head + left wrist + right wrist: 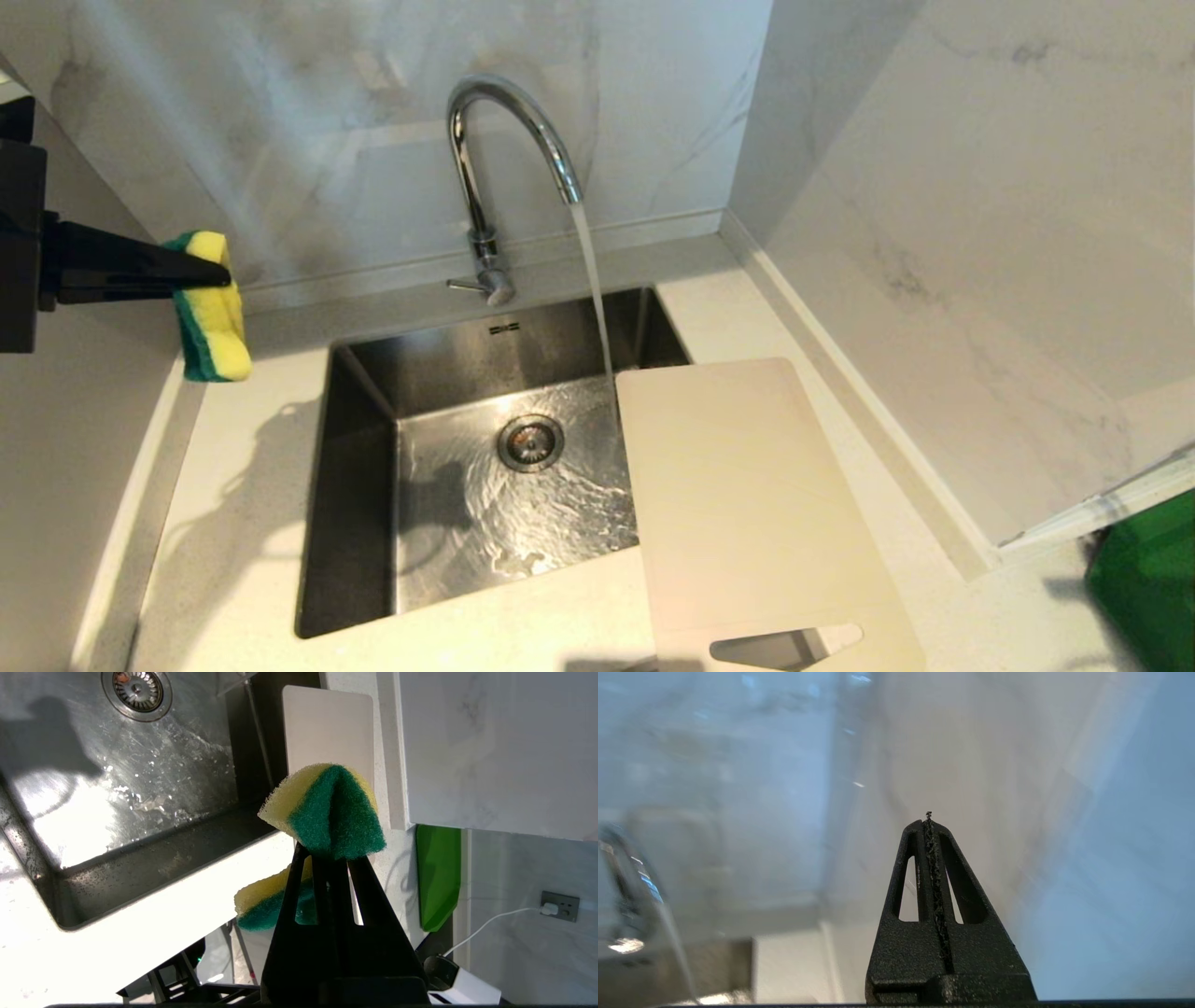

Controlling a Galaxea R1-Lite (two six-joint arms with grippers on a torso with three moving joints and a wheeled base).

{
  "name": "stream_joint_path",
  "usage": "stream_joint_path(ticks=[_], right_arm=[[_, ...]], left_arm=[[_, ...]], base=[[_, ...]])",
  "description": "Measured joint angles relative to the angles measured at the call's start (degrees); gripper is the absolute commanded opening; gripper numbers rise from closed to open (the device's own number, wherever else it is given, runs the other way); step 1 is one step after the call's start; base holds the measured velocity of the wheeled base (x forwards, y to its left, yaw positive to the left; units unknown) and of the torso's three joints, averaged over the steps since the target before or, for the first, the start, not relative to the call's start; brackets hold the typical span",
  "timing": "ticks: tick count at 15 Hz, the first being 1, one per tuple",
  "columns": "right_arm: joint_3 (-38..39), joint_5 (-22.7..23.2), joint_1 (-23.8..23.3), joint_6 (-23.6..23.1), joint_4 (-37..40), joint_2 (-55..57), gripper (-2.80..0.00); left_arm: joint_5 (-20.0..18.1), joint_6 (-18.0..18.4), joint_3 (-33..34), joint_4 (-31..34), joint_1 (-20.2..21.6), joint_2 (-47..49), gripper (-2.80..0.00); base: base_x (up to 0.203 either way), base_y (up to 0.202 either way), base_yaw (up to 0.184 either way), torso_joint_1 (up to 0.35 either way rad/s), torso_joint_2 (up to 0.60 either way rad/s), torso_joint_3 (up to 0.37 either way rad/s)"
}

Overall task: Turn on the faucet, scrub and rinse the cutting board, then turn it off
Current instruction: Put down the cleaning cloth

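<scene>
The chrome faucet (509, 140) stands behind the sink, and water (593, 289) runs from its spout into the basin. The cream cutting board (747, 504) lies flat on the counter right of the sink, its left edge over the basin and its handle slot at the near end. My left gripper (222, 274) hangs high at the left, above the counter, shut on a yellow-and-green sponge (213, 317). In the left wrist view the sponge (334, 807) bulges past the gripper (328, 851), with the board (327, 728) beyond. My right gripper (928, 822) is shut and empty, outside the head view.
The steel sink (355, 523) is wet, with a round drain (530, 441) in its floor. Marble walls close in behind and to the right. A green object (1148, 579) sits at the far right. A wall socket with a white cable (559, 905) shows in the left wrist view.
</scene>
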Motion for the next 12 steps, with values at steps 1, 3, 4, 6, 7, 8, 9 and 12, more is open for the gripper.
stream_joint_path(ticks=[1,3,4,6,7,8,9,12], right_arm=[[2.63,-0.53,-0.99,0.15,0.38,-2.69,-2.80],[8.72,-0.82,-3.35,0.52,0.64,-7.97,-2.80],[11.36,-0.88,-4.67,0.66,0.68,-10.13,-2.80],[16.48,-0.95,-8.27,1.07,0.71,-14.10,-2.80],[18.82,-0.95,-10.54,1.50,0.71,-15.88,-2.80],[20.71,-0.96,-12.46,2.16,0.75,-17.40,-2.80],[22.96,-0.93,-14.15,2.86,0.80,-19.11,-2.80],[31.30,-0.88,-17.56,3.48,0.93,-24.81,-2.80]], left_arm=[[-0.02,-0.02,0.21,-0.02,0.00,-0.09,-2.80],[-0.05,-0.04,1.05,-0.02,0.00,-0.35,-2.80],[-0.08,-0.04,1.36,-0.02,0.00,-0.49,-2.80],[-0.18,-0.22,1.79,-0.09,0.00,-0.66,-2.80],[-0.16,-0.84,1.88,-0.15,-0.02,-0.71,-2.80],[-0.22,-1.41,1.88,-0.26,-0.06,-0.74,-2.80],[-0.24,-1.57,1.90,-0.28,-0.09,-0.88,-2.80],[-0.30,-1.61,1.99,-0.27,-0.11,-1.10,-2.80]], base=[[0.000,0.000,0.000,0.000,0.00,0.000],[0.000,0.000,0.000,0.000,0.00,0.000],[0.000,0.000,0.000,0.000,0.00,0.000],[0.000,0.000,0.000,0.000,0.00,0.000],[0.000,0.000,0.000,0.000,0.00,0.000],[0.000,0.000,0.000,0.000,0.00,0.000],[0.000,0.000,0.000,0.000,0.00,0.000],[0.000,0.000,0.000,0.000,0.00,0.000]])
